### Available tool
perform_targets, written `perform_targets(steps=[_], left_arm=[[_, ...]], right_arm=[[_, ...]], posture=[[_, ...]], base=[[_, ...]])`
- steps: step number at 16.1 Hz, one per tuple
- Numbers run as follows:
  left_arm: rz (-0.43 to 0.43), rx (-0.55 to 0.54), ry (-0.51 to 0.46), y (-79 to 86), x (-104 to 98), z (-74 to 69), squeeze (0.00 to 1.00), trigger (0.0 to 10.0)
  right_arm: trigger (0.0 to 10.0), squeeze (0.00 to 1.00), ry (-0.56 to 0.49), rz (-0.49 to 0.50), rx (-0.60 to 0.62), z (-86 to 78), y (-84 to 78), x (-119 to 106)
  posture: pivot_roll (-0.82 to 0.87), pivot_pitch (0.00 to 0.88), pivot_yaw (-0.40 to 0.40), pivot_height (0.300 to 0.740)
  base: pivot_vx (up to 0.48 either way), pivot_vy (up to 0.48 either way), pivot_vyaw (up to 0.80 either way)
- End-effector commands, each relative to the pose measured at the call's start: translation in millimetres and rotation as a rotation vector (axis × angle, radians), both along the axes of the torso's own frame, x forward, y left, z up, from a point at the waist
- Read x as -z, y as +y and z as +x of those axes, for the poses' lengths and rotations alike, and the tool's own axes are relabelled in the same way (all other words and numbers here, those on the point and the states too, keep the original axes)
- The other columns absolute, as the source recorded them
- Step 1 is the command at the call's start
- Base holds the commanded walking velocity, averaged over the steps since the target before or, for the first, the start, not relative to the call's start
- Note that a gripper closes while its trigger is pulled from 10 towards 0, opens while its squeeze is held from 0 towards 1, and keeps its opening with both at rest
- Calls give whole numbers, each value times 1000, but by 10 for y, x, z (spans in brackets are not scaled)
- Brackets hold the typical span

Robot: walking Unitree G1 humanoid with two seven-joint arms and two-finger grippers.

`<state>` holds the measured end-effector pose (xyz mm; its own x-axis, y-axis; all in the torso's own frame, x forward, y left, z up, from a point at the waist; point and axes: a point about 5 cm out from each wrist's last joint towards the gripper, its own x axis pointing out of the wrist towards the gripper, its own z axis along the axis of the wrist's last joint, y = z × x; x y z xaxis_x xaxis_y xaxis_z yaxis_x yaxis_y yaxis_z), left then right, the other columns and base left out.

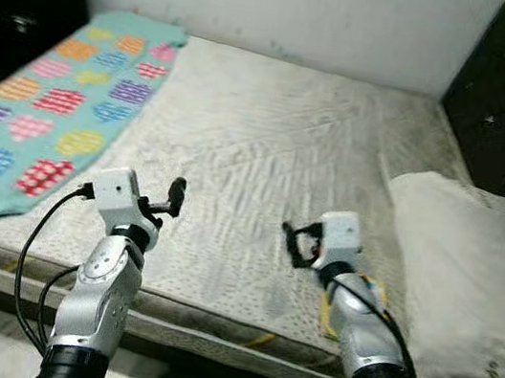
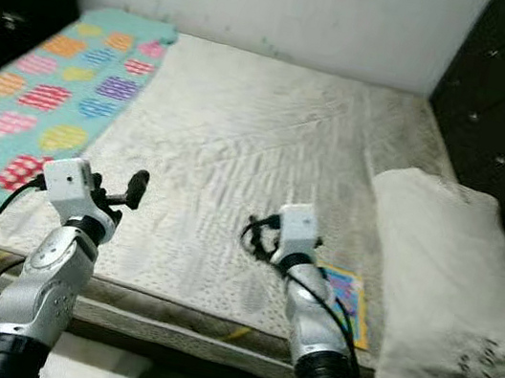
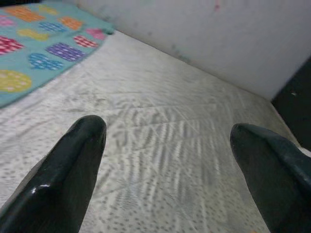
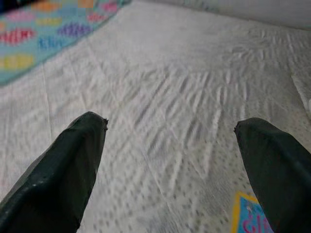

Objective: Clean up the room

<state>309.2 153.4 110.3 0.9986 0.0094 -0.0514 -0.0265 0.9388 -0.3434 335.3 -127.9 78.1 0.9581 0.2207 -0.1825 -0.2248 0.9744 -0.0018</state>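
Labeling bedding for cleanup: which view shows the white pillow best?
Left eye view: the white pillow lies nearly whole along the mattress's right side. Right eye view shows it similarly. The left wrist view catches a sliver at its edge.

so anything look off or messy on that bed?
A few things. The mattress is bare, no sheet. The teal blanket lies bunched along the robot's left edge, spilling over the side. The pillow sits askew at the right edge. A small colourful card lies loose by the right gripper.
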Motion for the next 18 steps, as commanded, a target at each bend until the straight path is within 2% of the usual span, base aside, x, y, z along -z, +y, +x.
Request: perform_targets(steps=[1, 4, 6, 7, 9, 11, 14, 18], left_arm=[[-1, 4, -13, -21, -33, 27, 0, 10000], [40, 28, -51, -1, -55, -84, 0, 10000], [13, 38, -41, 40, -17, -177, 0, 10000], [-5, 44, -43, 56, -16, -240, 0, 10000], [-10, 47, -50, 62, -40, -282, 0, 10000], [-15, 38, -49, 63, -52, -297, 0, 10000], [-24, 9, -39, 63, -11, -352, 0, 10000], [-36, 25, -15, 13, 21, -400, 0, 10000]], right_arm=[[10000, 0, -35, 27, 19, 39, -32, -78], [10000, 0, -133, 89, 25, -7, -62, -280], [10000, 0, -184, 85, 19, -63, -98, -357], [10000, 0, -194, 85, 57, -115, -200, -367], [10000, 0, -169, 86, 92, -165, -291, -337], [10000, 0, -163, 80, 85, -194, -311, -326], [10000, 0, -131, 54, 26, -201, -178, -269], [10000, 0, -109, 61, 35, -245, -174, -219]], posture=[[-53, 0, -3, 740], [-48, 0, -5, 740], [-59, 0, 6, 740], [-62, 0, 2, 740], [-51, 0, -15, 740], [-40, 0, -35, 740], [-34, 0, -59, 740], [-39, 0, -39, 740]], base=[[0, 0, 0], [0, 0, 0], [0, 0, 0], [0, 0, 0], [0, 0, -400], [0, 0, -800], [0, 0, 0], [0, 0, 0]])
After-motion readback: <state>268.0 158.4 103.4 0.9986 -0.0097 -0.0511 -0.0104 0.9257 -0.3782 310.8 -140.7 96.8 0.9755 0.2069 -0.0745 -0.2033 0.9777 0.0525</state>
